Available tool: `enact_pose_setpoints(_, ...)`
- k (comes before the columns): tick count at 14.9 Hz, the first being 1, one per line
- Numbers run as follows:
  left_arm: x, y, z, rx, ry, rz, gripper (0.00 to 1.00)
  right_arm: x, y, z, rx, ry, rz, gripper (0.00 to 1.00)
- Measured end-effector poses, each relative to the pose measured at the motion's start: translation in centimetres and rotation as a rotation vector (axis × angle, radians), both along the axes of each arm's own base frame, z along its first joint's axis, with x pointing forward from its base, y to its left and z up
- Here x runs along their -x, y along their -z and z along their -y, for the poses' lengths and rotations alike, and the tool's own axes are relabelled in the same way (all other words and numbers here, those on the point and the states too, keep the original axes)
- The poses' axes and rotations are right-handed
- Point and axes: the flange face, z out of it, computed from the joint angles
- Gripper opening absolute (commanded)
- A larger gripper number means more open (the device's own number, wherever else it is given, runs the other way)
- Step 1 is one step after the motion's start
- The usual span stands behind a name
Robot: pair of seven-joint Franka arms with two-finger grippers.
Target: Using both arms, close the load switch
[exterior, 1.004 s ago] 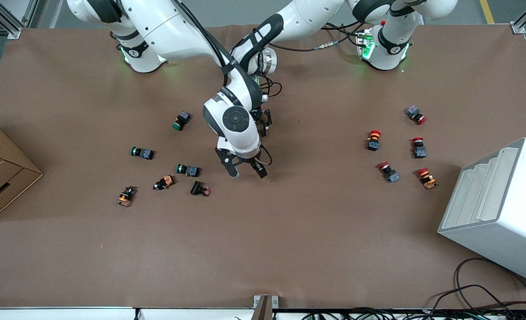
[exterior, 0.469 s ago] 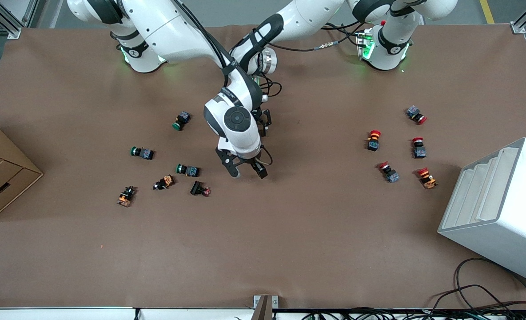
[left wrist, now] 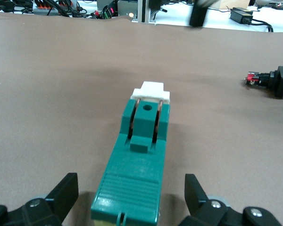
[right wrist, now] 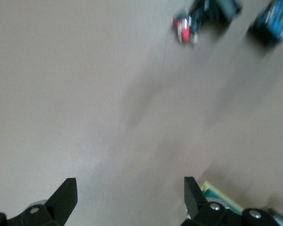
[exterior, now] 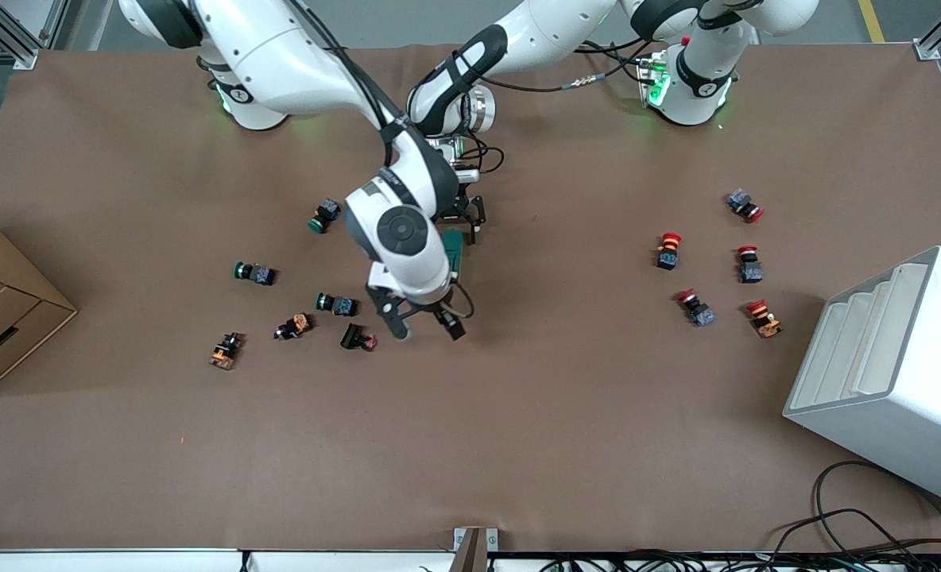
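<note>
Right tool (exterior: 421, 326), fingers apart, has shifted toward frame lower-left, uncovering the load switch (exterior: 454, 248) at bench centre. Left tool (left wrist: 132, 200) straddles it, apart. Black button (exterior: 357, 339) lies beside the right tool.

Robotics lab: aluminium frame posts (exterior: 9, 36) at the brown-covered tabletop (exterior: 518, 445) corners, loose cables (exterior: 860, 532) along its edge, electronics clutter (left wrist: 66, 5) on neighbouring benches.

push buttons (exterior: 335, 304) crowding right gripper (exterior: 422, 325) (beside it), bare table (exterior: 558, 381) nearer camera
</note>
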Motion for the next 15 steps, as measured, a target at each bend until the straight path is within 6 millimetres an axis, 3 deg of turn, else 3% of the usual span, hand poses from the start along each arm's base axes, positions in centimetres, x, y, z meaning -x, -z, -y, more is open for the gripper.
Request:
enact_pose_setpoints(2,-1.0,-0.9,0.1,-0.063,-0.006,-0.026,0.98,-2.8,-2.7,3.6,0.014,-0.082,-0.02,1.0)
enact_pose_setpoints(4,-2.8,-3.4,0.7,-0.12,-0.04,-0.08,0.98,-5.3,-5.7,8.5,0.019,-0.21,-0.035,1.0)
enact_pose_setpoints(7,-6.4,-9.8,2.5,-0.124,-0.096,-0.159,0.99,-7.4,-10.3,17.1,0.021,-0.431,-0.086,1.0)
enact_pose_setpoints(10,-11.3,-16.9,3.7,-0.11,-0.137,-0.291,1.0,-8.3,-14.6,26.5,-0.005,-0.645,-0.123,1.0)
enact_pose_setpoints(12,-15.2,-21.0,2.8,-0.095,-0.152,-0.358,1.0,-8.2,-16.9,31.7,-0.027,-0.747,-0.139,1.0)
enact_pose_setpoints(15,-21.9,-27.0,-1.2,-0.053,-0.19,-0.442,1.0,-7.3,-19.4,37.3,-0.052,-0.844,-0.166,1.0)
